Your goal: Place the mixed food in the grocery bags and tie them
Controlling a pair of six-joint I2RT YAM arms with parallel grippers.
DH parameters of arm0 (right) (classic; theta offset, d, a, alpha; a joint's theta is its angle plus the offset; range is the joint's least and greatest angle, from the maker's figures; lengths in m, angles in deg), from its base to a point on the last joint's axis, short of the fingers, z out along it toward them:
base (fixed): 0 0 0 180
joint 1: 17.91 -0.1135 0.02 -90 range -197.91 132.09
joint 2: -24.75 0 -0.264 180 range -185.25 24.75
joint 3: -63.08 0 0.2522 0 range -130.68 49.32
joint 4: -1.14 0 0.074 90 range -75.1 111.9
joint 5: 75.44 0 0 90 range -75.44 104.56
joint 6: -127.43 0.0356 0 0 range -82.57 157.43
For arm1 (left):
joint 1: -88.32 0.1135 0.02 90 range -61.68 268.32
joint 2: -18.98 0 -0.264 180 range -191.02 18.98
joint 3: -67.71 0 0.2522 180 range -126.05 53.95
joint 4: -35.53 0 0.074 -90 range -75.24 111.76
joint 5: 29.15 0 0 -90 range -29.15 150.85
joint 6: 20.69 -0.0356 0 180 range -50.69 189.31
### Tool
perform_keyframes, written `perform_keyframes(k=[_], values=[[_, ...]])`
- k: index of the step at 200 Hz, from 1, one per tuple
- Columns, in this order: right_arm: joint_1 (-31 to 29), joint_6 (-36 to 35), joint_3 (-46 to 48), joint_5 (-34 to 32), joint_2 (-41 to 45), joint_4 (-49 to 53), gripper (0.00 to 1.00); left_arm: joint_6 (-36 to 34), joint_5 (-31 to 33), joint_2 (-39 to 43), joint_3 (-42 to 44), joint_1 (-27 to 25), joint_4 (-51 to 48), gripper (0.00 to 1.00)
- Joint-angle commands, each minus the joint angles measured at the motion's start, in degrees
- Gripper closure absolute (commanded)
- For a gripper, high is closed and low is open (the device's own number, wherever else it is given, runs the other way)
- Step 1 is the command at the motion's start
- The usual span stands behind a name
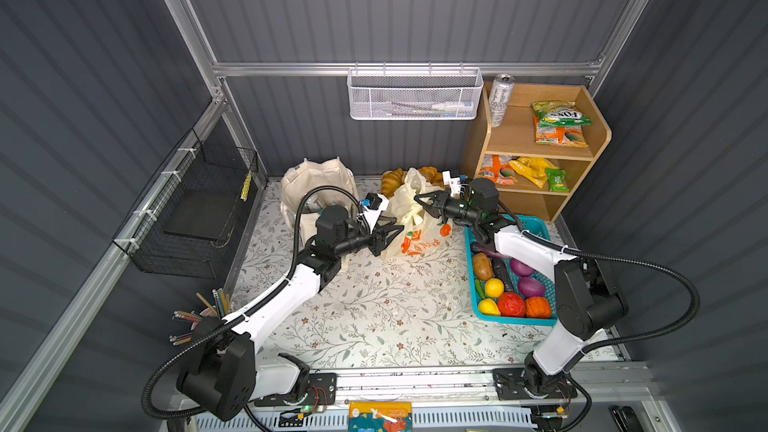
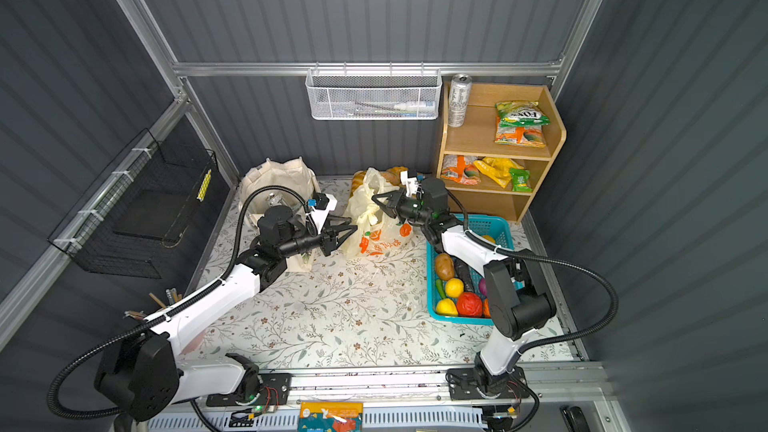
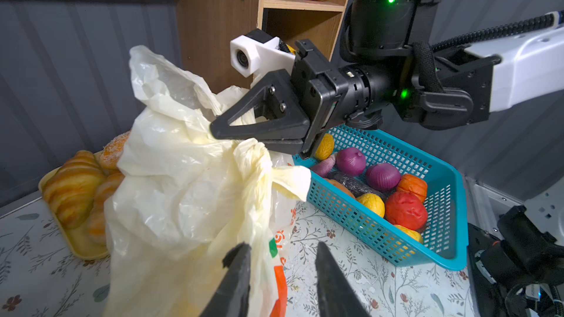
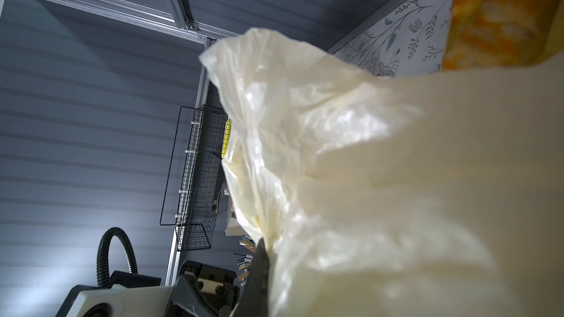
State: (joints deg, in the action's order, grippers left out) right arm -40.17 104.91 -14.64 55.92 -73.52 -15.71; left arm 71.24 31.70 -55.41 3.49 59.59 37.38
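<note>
Left wrist view: right hand (image 3: pixel 215 131) clamped on plastic bag (image 3: pixel 183 196) top; left hand (image 3: pixel 280 253) part-open, empty, beside bag.

Both top views: high, looking down on whole table (image 1: pixel 374 326); wrist views close (both show plastic bag (image 3: pixel 183 178)).

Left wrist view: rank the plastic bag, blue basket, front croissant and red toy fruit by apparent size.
1. plastic bag, largest, though it is also nearest the camera
2. blue basket
3. front croissant
4. red toy fruit, smallest
</note>
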Motion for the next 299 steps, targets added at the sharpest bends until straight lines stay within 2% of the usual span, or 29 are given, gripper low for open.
perform_keyframes(k=[1,35,55,60,73,98,128,156,173,193,203,214,241,271,299], values=[[0.8,-0.7,2.1,3.8,-0.8,-5.5,1.00,1.4,5.2,-1.2,-5.1,0.0,-3.0,0.66],[1.7,-0.7,5.1,6.3,-0.6,-9.2,1.00,5.6,12.9,-10.0,-16.9,0.4,-6.4,0.68],[1.7,-0.7,6.4,7.1,0.1,-10.3,1.00,6.0,10.7,-16.3,-24.6,0.5,-11.4,0.67],[1.7,-0.8,6.8,7.1,0.4,-10.5,1.00,6.1,8.5,-17.7,-26.4,0.5,-12.7,0.68],[1.7,-0.8,7.5,7.1,1.0,-10.9,1.00,5.6,8.7,-20.3,-28.6,0.5,-15.3,0.67],[2.1,-0.8,8.7,7.1,2.2,-11.2,1.00,4.9,9.0,-20.1,-24.2,0.5,-11.9,0.67],[2.4,-0.8,9.2,7.1,2.7,-11.4,1.00,5.2,6.8,-17.9,-17.9,0.5,-8.0,0.61],[2.5,-0.7,9.2,7.7,3.2,-11.5,1.00,5.8,7.9,-19.0,-16.1,0.5,-8.4,0.60],[2.5,-0.7,9.6,7.7,3.8,-11.5,1.00,6.6,7.4,-19.7,-15.2,0.5,-5.0,0.60],[2.5,-0.8,9.7,7.7,3.9,-12.0,1.00,8.5,3.1,-21.6,-15.5,0.5,0.1,0.71],[2.5,-0.7,9.7,7.8,4.1,-12.5,1.00,10.0,0.6,-23.3,-16.1,0.5,1.8,0.82],[2.5,-0.7,9.7,7.8,4.1,-12.9,1.00,11.5,-4.0,-25.4,-16.7,0.5,3.5,1.00],[2.8,-0.8,9.9,7.7,4.5,-13.6,1.00,16.3,-7.8,-28.5,-15.1,0.5,5.8,1.00],[3.5,-0.8,10.4,7.6,4.5,-14.5,1.00,18.6,-7.6,-28.1,-10.4,-1.0,10.2,1.00],[3.5,-0.8,10.0,8.3,4.1,-15.3,1.00,19.2,-7.3,-28.9,-10.7,-4.0,11.2,1.00]])
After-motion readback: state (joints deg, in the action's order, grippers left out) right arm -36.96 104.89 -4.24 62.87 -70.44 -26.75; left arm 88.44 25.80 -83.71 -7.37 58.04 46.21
